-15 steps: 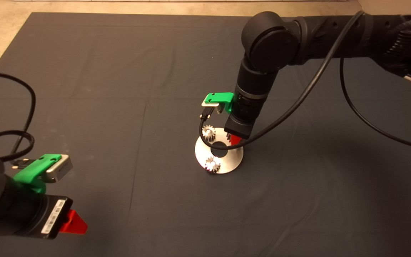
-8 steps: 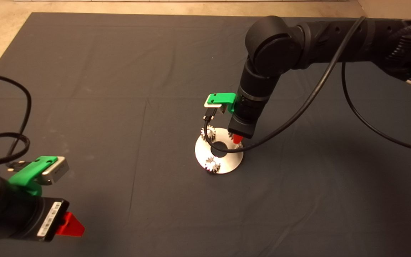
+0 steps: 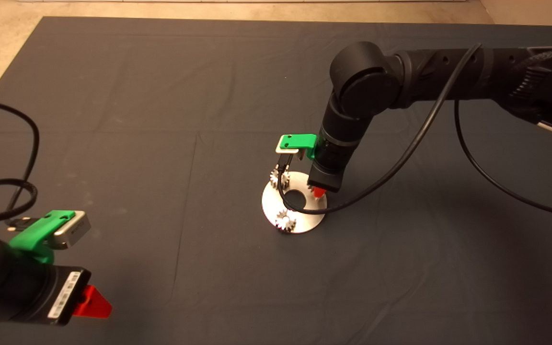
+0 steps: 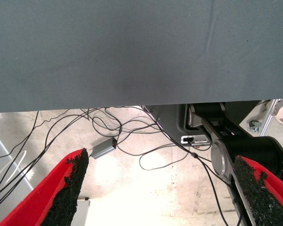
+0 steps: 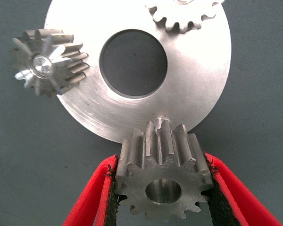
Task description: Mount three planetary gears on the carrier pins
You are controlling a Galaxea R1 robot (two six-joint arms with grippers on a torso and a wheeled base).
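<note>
The shiny round disc (image 3: 304,218) with a large centre hole lies mid-mat. Two planetary gears (image 3: 286,221) (image 3: 279,178) sit on carrier pins on it; one pin's tip (image 5: 41,64) shows in a gear's bore (image 5: 49,63). My right gripper (image 3: 319,192) points down over the disc's right edge, shut on the third gear (image 5: 164,181), which hangs just above the disc (image 5: 198,94). The pin's tip shows just past the held gear's upper edge. The other seated gear (image 5: 184,16) is at the far rim. My left gripper (image 3: 91,302) waits at the lower left, open (image 4: 162,188) and holding nothing.
A black cable (image 3: 400,158) loops from the right arm down past the disc. The left wrist view shows the mat's edge (image 4: 132,101) and the floor beyond it, with loose cables and a robot base.
The right gripper has come down with the gear, closer to the disc's right edge. The left arm has drifted slightly back toward the lower left.
</note>
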